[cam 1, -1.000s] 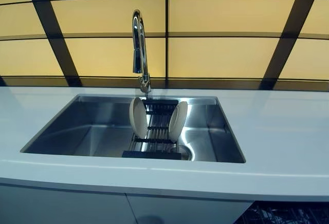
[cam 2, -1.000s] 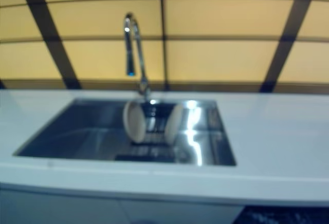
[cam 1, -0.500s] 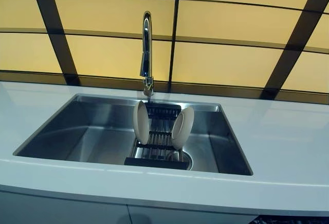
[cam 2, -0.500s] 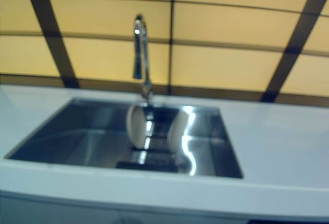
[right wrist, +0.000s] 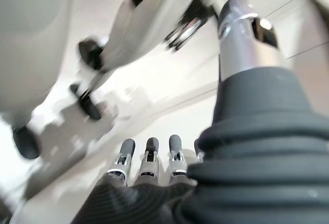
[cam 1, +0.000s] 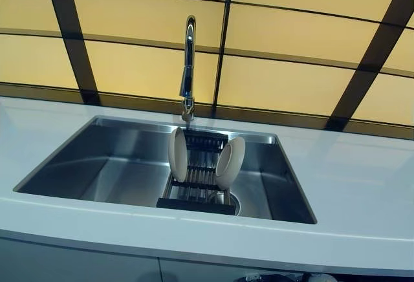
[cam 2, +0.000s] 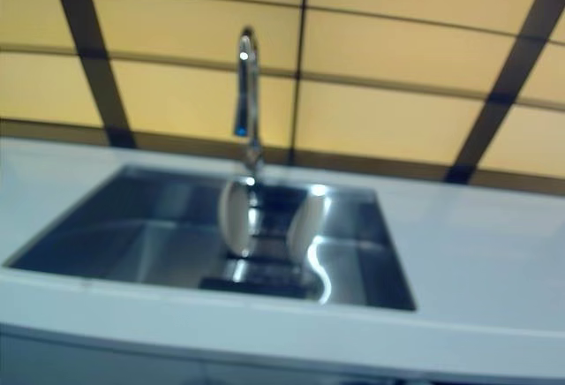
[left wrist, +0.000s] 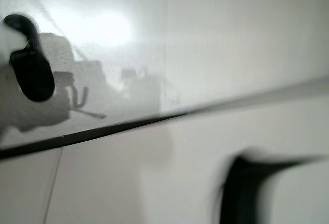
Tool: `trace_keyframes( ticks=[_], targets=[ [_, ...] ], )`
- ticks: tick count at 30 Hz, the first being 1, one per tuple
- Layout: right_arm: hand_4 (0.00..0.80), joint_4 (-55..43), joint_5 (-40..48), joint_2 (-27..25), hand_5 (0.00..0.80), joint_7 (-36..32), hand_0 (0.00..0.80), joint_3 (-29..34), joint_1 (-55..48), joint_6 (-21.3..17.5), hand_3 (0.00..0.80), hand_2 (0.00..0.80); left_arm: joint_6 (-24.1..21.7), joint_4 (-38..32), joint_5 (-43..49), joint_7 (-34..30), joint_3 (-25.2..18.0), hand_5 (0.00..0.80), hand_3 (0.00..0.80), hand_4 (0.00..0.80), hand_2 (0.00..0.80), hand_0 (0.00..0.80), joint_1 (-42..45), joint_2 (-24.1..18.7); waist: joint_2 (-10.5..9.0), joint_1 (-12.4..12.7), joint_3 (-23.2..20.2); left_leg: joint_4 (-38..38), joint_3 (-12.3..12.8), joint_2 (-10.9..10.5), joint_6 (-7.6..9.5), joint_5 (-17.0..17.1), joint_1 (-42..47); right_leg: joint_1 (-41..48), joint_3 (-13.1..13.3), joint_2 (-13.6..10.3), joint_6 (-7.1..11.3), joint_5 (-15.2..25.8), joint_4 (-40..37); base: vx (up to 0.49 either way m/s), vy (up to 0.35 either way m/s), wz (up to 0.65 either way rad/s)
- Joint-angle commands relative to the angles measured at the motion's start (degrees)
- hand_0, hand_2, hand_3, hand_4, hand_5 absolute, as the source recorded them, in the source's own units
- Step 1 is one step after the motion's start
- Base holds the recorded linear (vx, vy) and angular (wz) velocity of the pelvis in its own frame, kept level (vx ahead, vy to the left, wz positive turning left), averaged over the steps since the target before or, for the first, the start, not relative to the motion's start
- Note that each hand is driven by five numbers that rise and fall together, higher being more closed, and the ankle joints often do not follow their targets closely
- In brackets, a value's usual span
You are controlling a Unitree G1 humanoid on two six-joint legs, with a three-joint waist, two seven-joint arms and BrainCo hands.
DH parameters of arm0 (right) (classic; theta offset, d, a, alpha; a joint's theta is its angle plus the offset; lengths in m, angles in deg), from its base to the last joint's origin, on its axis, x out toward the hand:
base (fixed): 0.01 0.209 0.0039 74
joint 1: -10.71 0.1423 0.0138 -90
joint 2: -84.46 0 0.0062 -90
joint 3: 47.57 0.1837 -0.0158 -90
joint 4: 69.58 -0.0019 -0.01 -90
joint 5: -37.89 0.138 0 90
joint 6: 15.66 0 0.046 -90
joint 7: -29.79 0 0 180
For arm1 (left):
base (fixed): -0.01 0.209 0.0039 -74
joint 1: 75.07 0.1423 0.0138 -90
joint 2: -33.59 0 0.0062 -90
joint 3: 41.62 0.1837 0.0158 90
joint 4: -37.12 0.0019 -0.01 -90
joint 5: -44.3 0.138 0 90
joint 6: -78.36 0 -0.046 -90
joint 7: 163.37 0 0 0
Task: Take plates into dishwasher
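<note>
Two cream plates stand on edge in a dark rack inside the steel sink: the left plate upright, the right plate leaning to the right. Only a bit of my right hand appears in the eye views, at the bottom edge of the left one. In the right wrist view, my right hand hangs over a pale floor with straight fingers and holds nothing. Only a blurred pale, dark-edged part of my left hand shows in the left wrist view, in front of a white surface.
A tall chrome faucet rises behind the rack. The white countertop surrounds the sink, with white cabinet fronts below its front edge. Yellow wall panels with dark strips stand behind.
The camera has shifted, so the sink sits a little lower and looks slightly larger in view, and the dark dishwasher rack at the lower right has dropped out. The plates have not moved.
</note>
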Motion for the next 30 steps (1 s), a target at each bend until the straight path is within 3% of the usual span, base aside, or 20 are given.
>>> trace_keyframes(
  ticks=[1,9,12,20,22,26,29,30],
  targets=[
    [0.000,-8.02,8.70,-1.19,0.000,-6.43,0.000,1.34,2.34,2.61,0.000,0.000,-2.27,2.03,2.35,-0.43,-0.47,0.000,0.000,0.000,0.000,0.000,-0.65,0.36,1.00,-0.45,-0.64,1.74,2.96,-0.96,1.20,-4.31,1.45,-2.55,1.64,-1.64,5.83,0.51,3.52,0.000,0.000,0.00],
    [0.000,-15.15,18.82,0.28,0.000,-14.21,0.000,1.65,4.20,11.04,0.000,0.000,-3.85,3.42,3.18,-0.44,-0.60,0.000,0.000,0.000,0.000,0.000,0.58,0.81,0.90,-0.02,-1.48,1.07,3.06,-0.90,0.99,-4.46,2.24,-1.34,1.65,-1.45,5.69,-0.18,2.61,0.017,0.001,-0.04],
    [0.000,-15.77,19.90,0.55,0.000,-15.04,0.000,1.22,4.55,11.93,0.000,0.000,-4.51,4.14,3.21,-0.49,-0.59,0.000,0.000,0.000,0.000,0.000,0.68,0.86,0.89,0.02,-1.64,0.99,3.07,-0.88,0.93,-4.48,2.33,-1.20,1.64,-1.43,5.66,-0.27,2.46,0.000,0.000,0.00],
    [0.000,-20.32,27.66,3.79,0.000,-20.47,0.000,-2.25,6.20,22.02,0.000,0.000,-6.11,6.61,2.46,-0.53,0.61,0.000,0.000,0.000,0.000,0.000,0.54,1.31,0.98,0.35,-2.33,0.50,2.84,-0.85,0.73,-4.57,2.83,-0.47,1.64,-1.43,5.55,-0.74,1.72,0.000,0.000,0.00],
    [0.000,-20.69,26.72,5.04,0.000,-22.66,0.000,-3.76,6.60,25.64,0.000,0.000,-6.66,7.68,2.45,-0.63,0.96,0.000,0.000,0.000,0.000,0.000,0.12,1.48,0.97,0.41,-2.46,0.44,2.85,-0.82,0.65,-4.64,2.93,-0.31,1.63,-1.48,5.58,-0.87,1.59,0.010,0.006,-0.02],
    [0.000,-20.02,20.00,5.63,0.000,-24.35,0.000,-6.03,6.56,27.48,0.000,0.000,-7.14,8.40,1.89,-0.42,1.28,0.000,0.000,0.000,0.000,0.000,-0.09,1.75,1.00,0.41,-2.60,0.35,2.77,-0.76,0.55,-4.64,2.92,-0.30,1.73,-1.50,5.54,-1.02,1.45,0.007,0.003,-0.02],
    [0.000,-20.87,19.90,5.02,0.000,-23.54,0.000,-7.86,6.26,30.63,0.000,0.000,-7.30,8.68,1.33,-0.51,1.29,0.000,0.000,0.000,0.000,0.000,-0.25,1.73,1.02,0.34,-2.44,0.33,2.78,-0.72,0.48,-4.61,2.92,-0.35,1.77,-1.51,5.47,-1.13,1.52,0.000,0.000,0.00],
    [0.000,-21.54,21.72,5.29,0.000,-21.40,0.000,-8.75,5.91,34.11,0.000,0.000,-7.38,8.89,0.78,-0.47,1.44,0.000,0.000,0.000,0.000,0.000,-0.42,1.69,1.03,0.23,-2.27,0.35,2.77,-0.69,0.48,-4.57,2.93,-0.40,1.82,-1.52,5.42,-1.14,1.65,0.000,0.000,0.00]
  ],
)
